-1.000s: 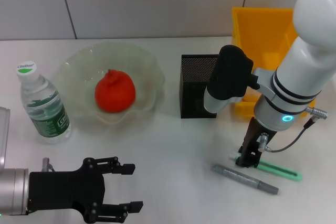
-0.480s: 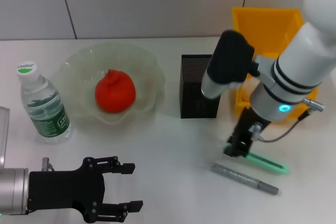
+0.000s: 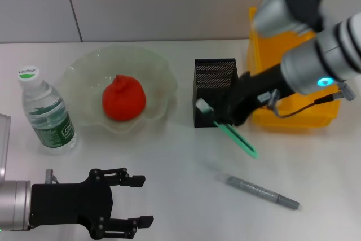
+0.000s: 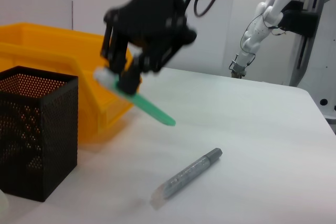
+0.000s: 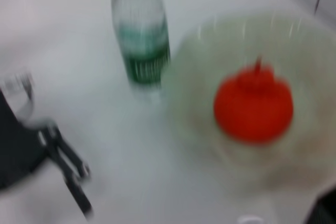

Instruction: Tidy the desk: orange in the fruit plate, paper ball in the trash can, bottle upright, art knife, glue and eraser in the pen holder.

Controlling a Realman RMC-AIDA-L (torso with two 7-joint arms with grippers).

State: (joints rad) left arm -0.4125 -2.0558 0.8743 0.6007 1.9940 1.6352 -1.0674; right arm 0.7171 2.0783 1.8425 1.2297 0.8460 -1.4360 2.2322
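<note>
My right gripper (image 3: 224,118) is shut on the white-capped end of a slim green art knife (image 3: 241,141) and holds it tilted in the air, just in front of the black mesh pen holder (image 3: 214,91). The left wrist view shows this too: the gripper (image 4: 124,75), the knife (image 4: 151,110) and the holder (image 4: 37,129). A grey pen-shaped glue stick (image 3: 262,191) lies on the table in front of it. The orange (image 3: 123,97) sits in the clear fruit plate (image 3: 84,65). The water bottle (image 3: 46,111) stands upright at the left. My left gripper (image 3: 133,202) is open and parked at the near left. No eraser or paper ball shows.
A yellow bin (image 3: 282,26) stands behind and to the right of the pen holder. The white table runs from the near left to the near right, with only the glue stick on its near right part.
My right gripper has lifted the green knife off the table and swung it left and back, from beside the glue stick to the front of the pen holder. The left arm has not moved.
</note>
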